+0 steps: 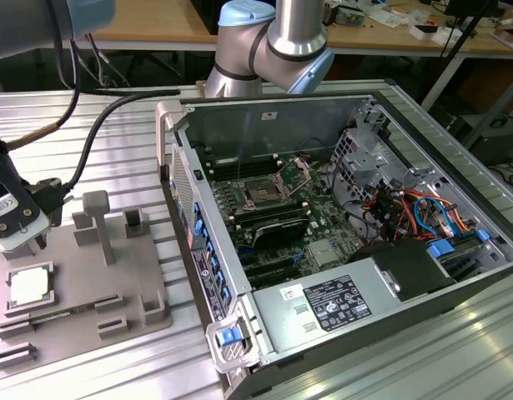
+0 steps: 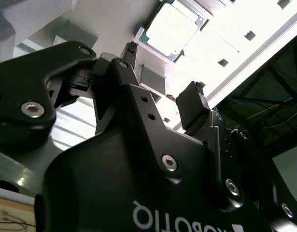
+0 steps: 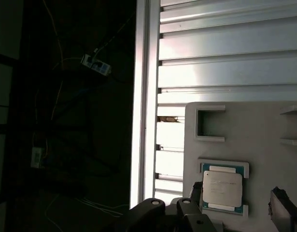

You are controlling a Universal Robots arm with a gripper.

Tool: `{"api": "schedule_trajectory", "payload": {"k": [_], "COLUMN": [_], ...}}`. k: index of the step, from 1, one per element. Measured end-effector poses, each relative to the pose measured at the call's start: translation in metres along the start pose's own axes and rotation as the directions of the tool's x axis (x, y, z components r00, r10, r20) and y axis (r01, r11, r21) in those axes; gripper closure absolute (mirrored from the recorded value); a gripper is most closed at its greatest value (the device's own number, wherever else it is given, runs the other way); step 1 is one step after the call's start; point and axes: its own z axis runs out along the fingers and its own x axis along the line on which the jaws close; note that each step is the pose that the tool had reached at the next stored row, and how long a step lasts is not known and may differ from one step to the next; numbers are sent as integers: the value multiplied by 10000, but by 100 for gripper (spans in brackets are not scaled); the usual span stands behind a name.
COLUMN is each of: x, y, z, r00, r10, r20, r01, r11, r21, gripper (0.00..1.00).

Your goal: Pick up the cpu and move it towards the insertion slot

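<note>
Cpu (image 1: 29,287) flat in grey fixture plate (image 1: 114,279), spread-fingered hand (image 2: 165,67) just above.

In the exterior view we find clear air over the cpu (image 1: 29,286); at three o'clock from the hand (image 1: 28,241), raised posts (image 1: 98,222) and the case wall (image 1: 174,171) stand in the way.
</note>
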Motion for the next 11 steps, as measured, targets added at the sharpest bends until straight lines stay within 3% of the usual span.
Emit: {"api": "schedule_trajectory", "payload": {"k": [8, 11], "x": [2, 2], "y": [-52, -62], "z": [205, 247], "r00": [10000, 10000], "r10": [0, -7], "r20": [-2, -4], "r01": [0, 7], "r11": [10000, 10000], "r21": [12, 45], "gripper": [39, 39]}}
